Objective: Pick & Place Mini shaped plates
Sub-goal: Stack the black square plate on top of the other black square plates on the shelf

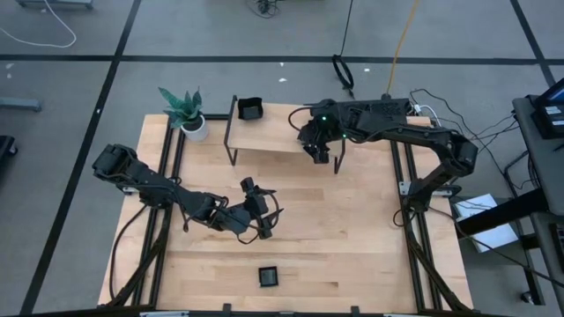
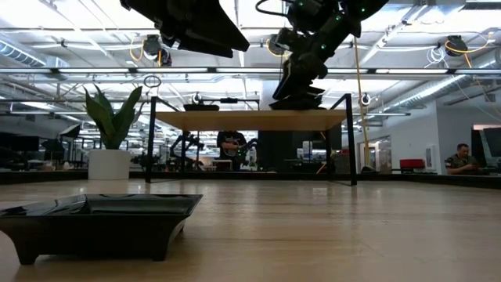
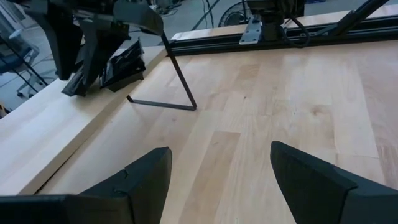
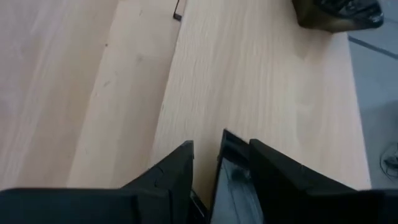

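Note:
One black mini plate (image 1: 269,276) rests on its foot on the table near the front edge; it fills the low view's foreground (image 2: 102,219). Another plate (image 1: 251,108) sits on the left end of the raised wooden shelf (image 1: 273,132) at the far side. My right gripper (image 1: 317,151) hovers over the shelf's right end, part open around a third black plate (image 3: 123,62). My left gripper (image 1: 269,214) stands open over the middle of the table, nothing between its fingers (image 3: 149,177). My right gripper holds its two fingers open about the plate's rim (image 4: 229,158), coming slanting down from the table's right. The plate is at the shelf top below the fingers (image 3: 81,68). Whether its lower edge touches the shelf, I cannot tell.
A potted green plant (image 1: 189,114) stands at the table's far left corner beside the shelf. The shelf rests on thin black wire legs (image 3: 180,81). Bare wood lies between my left gripper and the front plate. Black rails (image 1: 410,211) run along the table's sides.

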